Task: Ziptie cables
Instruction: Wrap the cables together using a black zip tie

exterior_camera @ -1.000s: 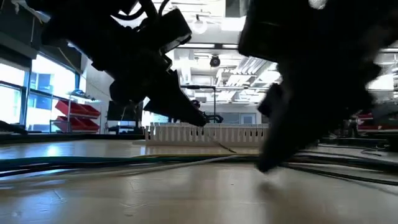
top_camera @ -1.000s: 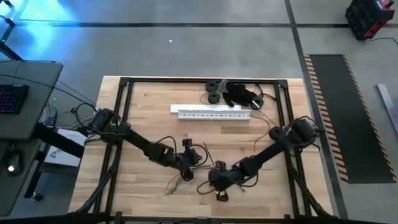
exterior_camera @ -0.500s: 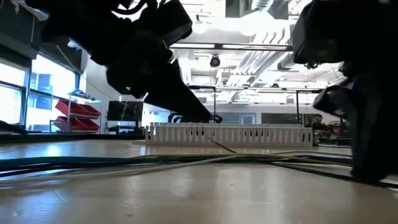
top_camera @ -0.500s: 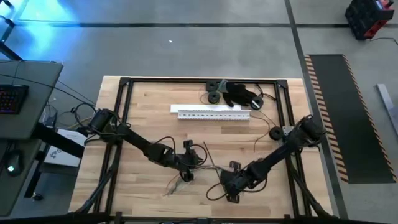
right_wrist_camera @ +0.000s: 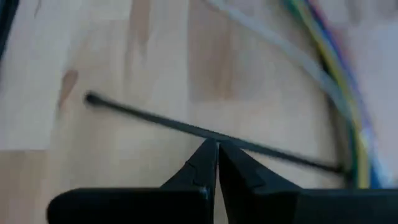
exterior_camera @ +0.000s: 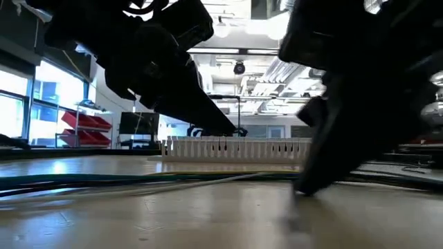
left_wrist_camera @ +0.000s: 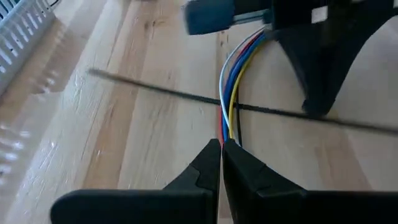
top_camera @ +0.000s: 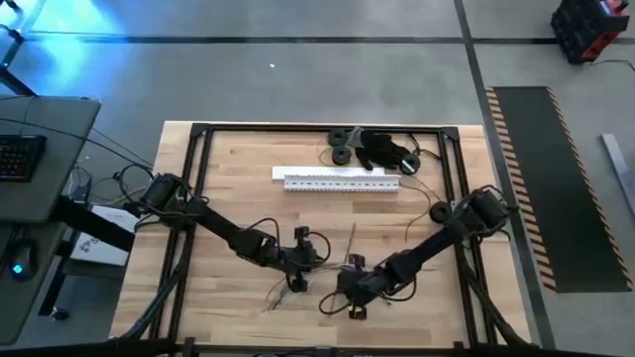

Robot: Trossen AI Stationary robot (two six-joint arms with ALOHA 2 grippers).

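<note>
Overhead: wooden bench [top_camera: 228,159] inside a black frame. Left arm reaches in from the left edge, left gripper [top_camera: 301,260] near the bench centre, toward the front. Right arm reaches in from the right edge, right gripper [top_camera: 353,290] just right of and in front of the left one, the two near each other. Cables [top_camera: 281,291] lie loose on the wood between and below the grippers (too thin to count). Thin dark stick [top_camera: 351,241] lies just behind the right gripper. White slotted strip [top_camera: 341,179] lies well behind both arms. Dark parts [top_camera: 372,149] sit at the rear edge. Jaws not resolvable from above.
</note>
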